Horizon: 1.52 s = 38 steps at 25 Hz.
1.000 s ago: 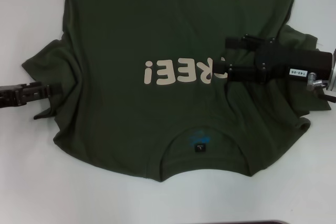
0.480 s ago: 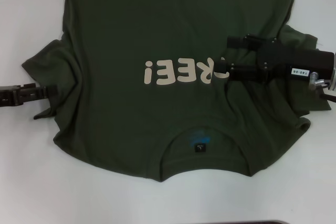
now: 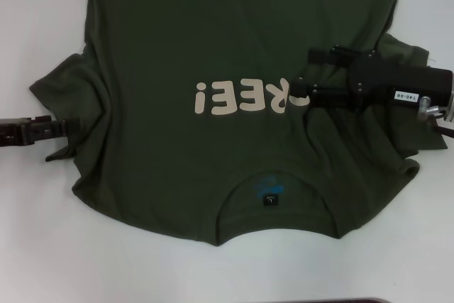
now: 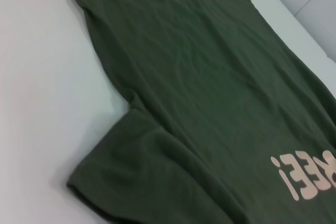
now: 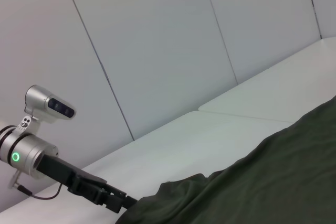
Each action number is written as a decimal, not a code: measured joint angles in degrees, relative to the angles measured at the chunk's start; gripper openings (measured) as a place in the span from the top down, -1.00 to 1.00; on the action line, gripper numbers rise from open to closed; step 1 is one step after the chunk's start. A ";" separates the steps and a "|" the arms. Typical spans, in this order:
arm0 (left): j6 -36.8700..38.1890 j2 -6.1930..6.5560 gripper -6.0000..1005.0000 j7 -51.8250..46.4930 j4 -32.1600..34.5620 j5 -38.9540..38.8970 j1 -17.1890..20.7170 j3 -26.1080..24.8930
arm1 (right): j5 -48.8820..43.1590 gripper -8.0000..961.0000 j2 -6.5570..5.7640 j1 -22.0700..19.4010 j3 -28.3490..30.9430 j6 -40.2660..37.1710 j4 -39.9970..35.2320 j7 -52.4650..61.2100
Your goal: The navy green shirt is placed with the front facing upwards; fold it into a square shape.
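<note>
Dark olive cotton covered most of the white table (image 3: 28, 26): the navy green shirt (image 3: 234, 54) lay flat with its front up, collar and neck label (image 3: 269, 199) toward the robot, hem running away out of the head view, and the cream letters (image 3: 245, 97) across the chest. The left gripper (image 3: 67, 127) sat low at the edge of the left sleeve (image 3: 60, 94), its tip on or against the cloth; it was open. The right gripper (image 3: 305, 76) hung over the chest beside the end of the lettering, its two fingers apart and nothing between them, with the right sleeve (image 3: 408, 69) bunched behind it. Judged from this, the step in hand was the first lengthwise fold, neither sleeve having yet been brought inward. To do it well, each gripper would need a firm pinch on the sleeve seam and shoulder edge, taking both layers of cloth. The lift should be only high enough to clear the body, and the side carried over to a line parallel with the opposite edge. The wrinkles near the right shoulder wanted smoothing first, since loose cloth would drag and skew the crease.
</note>
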 joint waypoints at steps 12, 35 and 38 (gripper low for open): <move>-0.15 -0.53 -0.74 -0.58 -0.31 1.23 -0.56 2.22 | 0.00 -0.96 -0.08 0.00 0.23 -0.59 -0.02 0.00; -2.90 -0.69 -0.21 -1.49 -0.59 1.18 -1.46 1.44 | 0.00 -0.96 0.17 -0.63 0.76 -1.78 -0.51 0.00; -3.26 -0.69 -0.07 -1.57 -0.63 1.19 -1.47 1.44 | 0.00 -0.96 0.15 -0.74 1.07 -2.20 -0.52 0.00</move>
